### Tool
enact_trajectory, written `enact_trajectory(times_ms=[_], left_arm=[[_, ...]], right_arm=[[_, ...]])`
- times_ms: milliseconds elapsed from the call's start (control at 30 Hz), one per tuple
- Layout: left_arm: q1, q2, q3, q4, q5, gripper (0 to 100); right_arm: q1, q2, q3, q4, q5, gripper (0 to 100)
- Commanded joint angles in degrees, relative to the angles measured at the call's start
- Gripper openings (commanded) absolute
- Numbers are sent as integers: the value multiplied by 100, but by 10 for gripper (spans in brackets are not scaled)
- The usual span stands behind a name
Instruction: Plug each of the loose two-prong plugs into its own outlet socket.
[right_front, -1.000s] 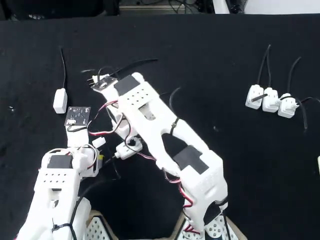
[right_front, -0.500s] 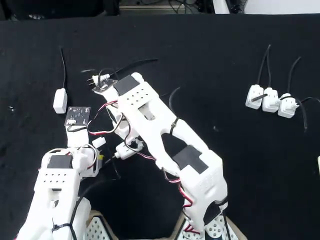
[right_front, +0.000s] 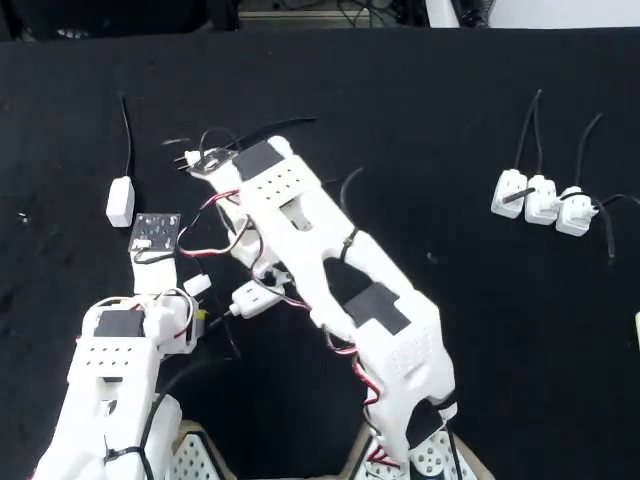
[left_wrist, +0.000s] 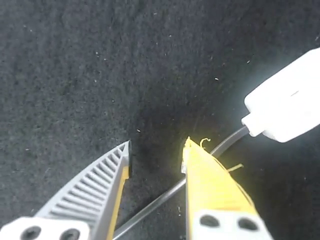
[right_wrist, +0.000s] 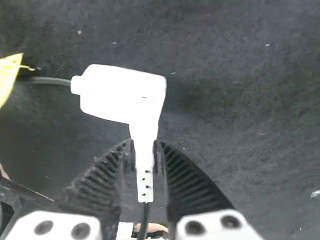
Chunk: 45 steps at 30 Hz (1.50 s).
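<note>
White plug (right_wrist: 120, 97) hangs over black worktop (right_front: 400, 100), near lone socket (right_front: 120, 201). The right hand (right_wrist: 144, 147) pinches its narrow stem. The left hand (left_wrist: 155, 145) is partly open, empty. Plug likely light, rigid, slick plastic. Stem hold may swivel; squarer body looks steadier.

Smooth white plastic plug (right_wrist: 122, 95) on matt, linty black cloth (right_wrist: 240, 60)

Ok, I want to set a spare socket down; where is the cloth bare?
Bare: the stretch between the right arm and the socket cluster, and along the far edge. Crowded: the left, around the left arm, lone socket, held plug and a loose plug.
</note>
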Motion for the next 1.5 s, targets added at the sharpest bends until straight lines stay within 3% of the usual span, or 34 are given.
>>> enact_trajectory(times_ms=[0,400,1133,1467], left_arm=[[-303,-97,-75,-35,44,180],[-312,-97,-75,-35,44,181],[-347,-132,-75,-35,53,181],[-347,-141,-75,-35,62,181]], right_arm=[[132,-66,-268,211,149,10],[26,-787,611,202,316,10],[-114,-769,215,202,62,10],[-97,-84,-145,202,62,10]])
